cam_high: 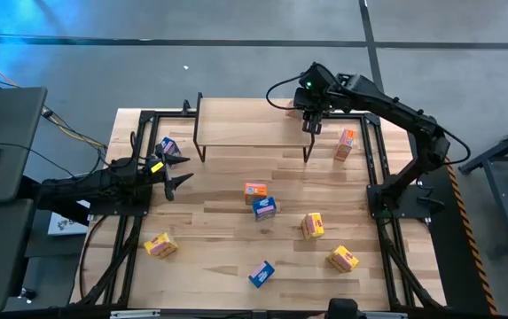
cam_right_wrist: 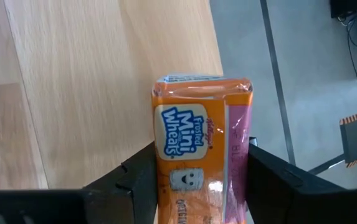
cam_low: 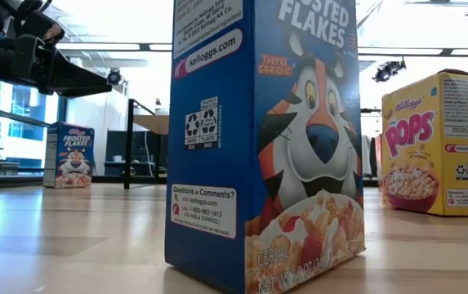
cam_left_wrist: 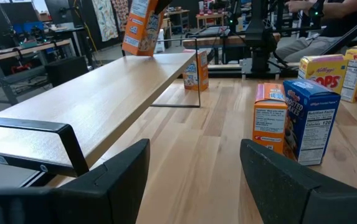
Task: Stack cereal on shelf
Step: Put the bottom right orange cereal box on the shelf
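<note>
The shelf (cam_high: 245, 124) stands at the table's far side, a light plank on black legs. My right gripper (cam_high: 310, 127) hangs over its right end, shut on an orange Mini Wheats cereal box (cam_right_wrist: 200, 143), which also shows in the left wrist view (cam_left_wrist: 142, 25). My left gripper (cam_high: 181, 171) is open, well above the table's left part, next to a blue box (cam_high: 169, 146) standing by the shelf's left leg. It points along the shelf front (cam_left_wrist: 103, 93). My right gripper pinches the orange box by its two narrow sides (cam_right_wrist: 237, 168), one finger (cam_right_wrist: 134, 180) on each side, coming from above and pointing down. The box hangs tilted under the fingers over the shelf's right end (cam_left_wrist: 166, 59). Whether its lower edge touches the plank, I cannot tell.
Other boxes stand on the table: an orange one (cam_high: 346, 144) right of the shelf, orange (cam_high: 254, 190) and blue (cam_high: 264, 208) at the centre, yellow ones (cam_high: 313, 225) (cam_high: 343, 259) (cam_high: 160, 245), and a blue one (cam_high: 261, 274) near the front edge. A black frame borders the table.
</note>
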